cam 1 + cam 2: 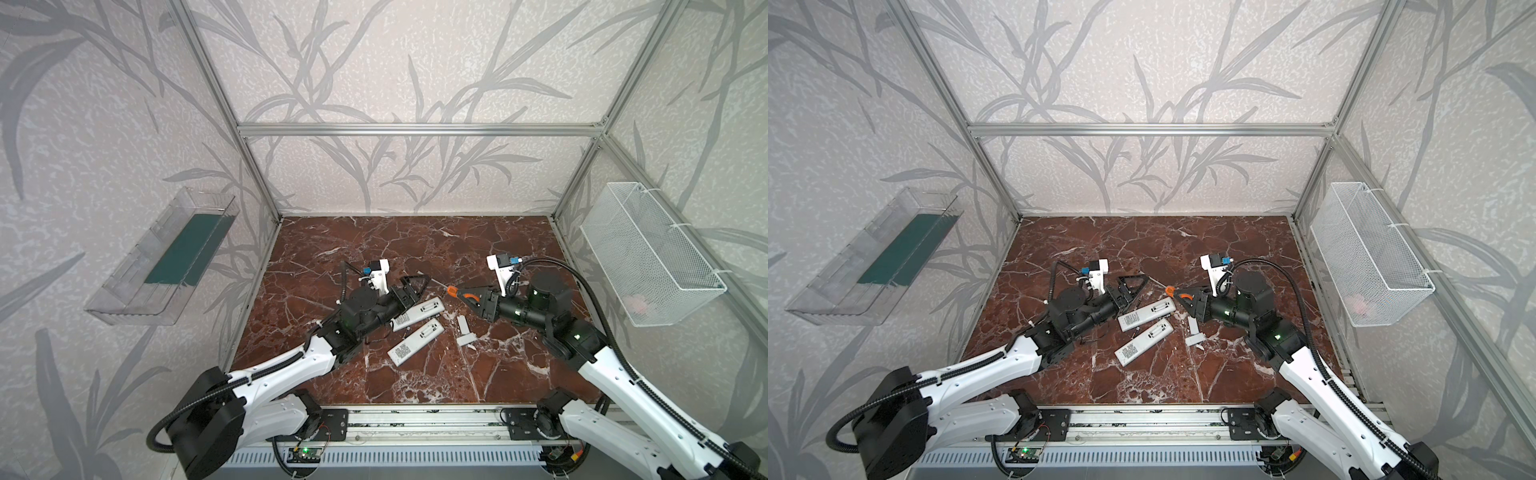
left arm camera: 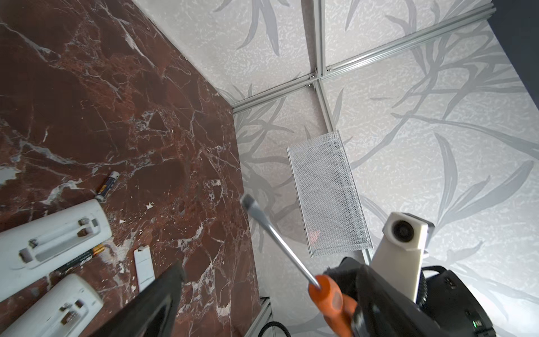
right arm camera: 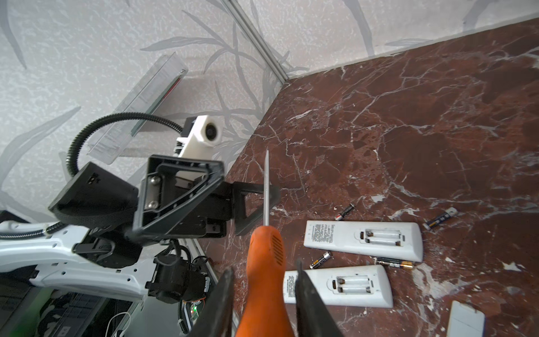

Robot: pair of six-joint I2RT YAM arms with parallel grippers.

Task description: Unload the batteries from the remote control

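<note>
Four batteries (image 3: 320, 259) being noted loose around remotes (image 3: 329, 237), mostly nearer open left hand (image 1: 419, 286); screwdriver (image 2: 329, 297) being gripped by right hand (image 3: 264, 268).

On the worktop (image 1: 395, 249), a second remote (image 1: 415, 343) lies just in front of the far remote (image 1: 424, 311), with two batteries (image 3: 393, 263) between them. Two more batteries (image 3: 345, 211) lie just behind it, two covers (image 1: 466, 340) near on its right, and the basket (image 1: 648, 257) well off to its right.
</note>
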